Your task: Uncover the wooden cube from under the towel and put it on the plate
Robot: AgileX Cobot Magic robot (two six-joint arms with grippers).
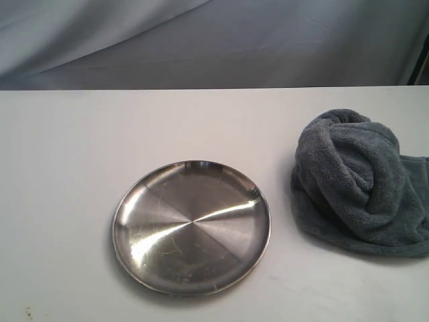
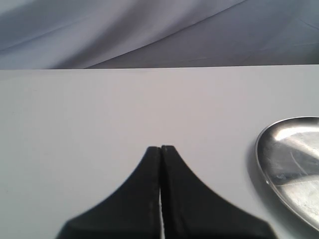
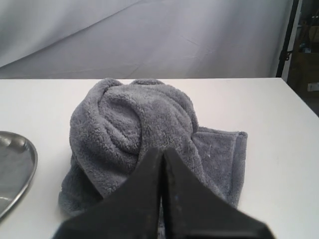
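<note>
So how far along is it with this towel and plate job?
Nothing looks done: the towel lies bunched beside the bare plate, no cube showing. Nothing in hand: left fingers and right fingers are shut, empty. Remaining: lift towel, move cube to plate.

We think this is a lab-like test place: a plain white table, a grey cloth backdrop hung at 12 o'clock behind it, a black stand at 2 o'clock.

Plate — shiny scratched metal; towel — fluffy matt cloth; table smooth.
</note>
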